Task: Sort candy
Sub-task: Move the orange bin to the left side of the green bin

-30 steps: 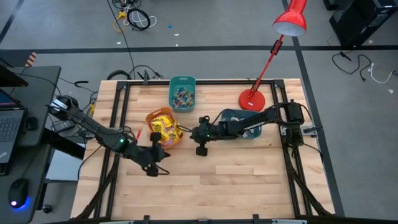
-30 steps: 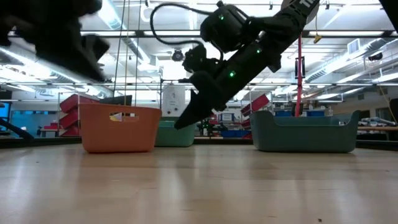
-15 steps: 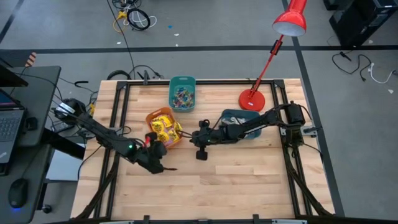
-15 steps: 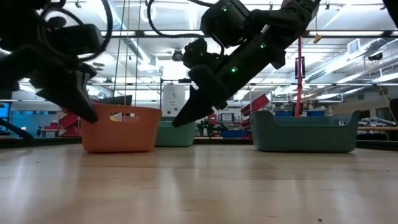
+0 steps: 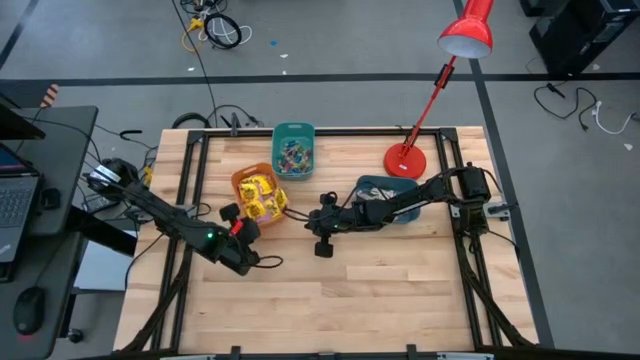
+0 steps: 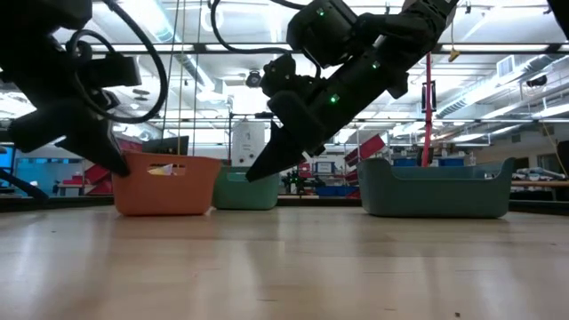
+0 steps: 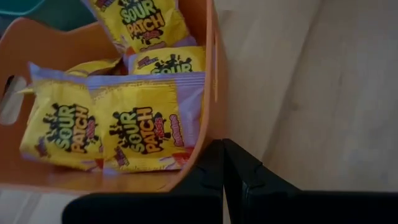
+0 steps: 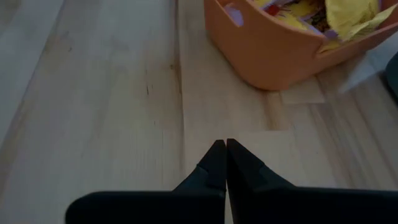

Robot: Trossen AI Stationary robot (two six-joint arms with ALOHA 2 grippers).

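Candy (image 7: 134, 124) fills orange bin (image 7: 214, 74) touching closed left jaws (image 7: 222, 163).

I see the bin of candy packets (image 5: 258, 197) between my left gripper (image 5: 232, 213) and right gripper (image 5: 311, 213), another bin (image 5: 293, 150) behind it, a third bin (image 5: 385, 187) under my right arm.

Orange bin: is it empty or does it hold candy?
Holds candy: the orange bin has several yellow packets lying inside; the high view shows yellow there too.
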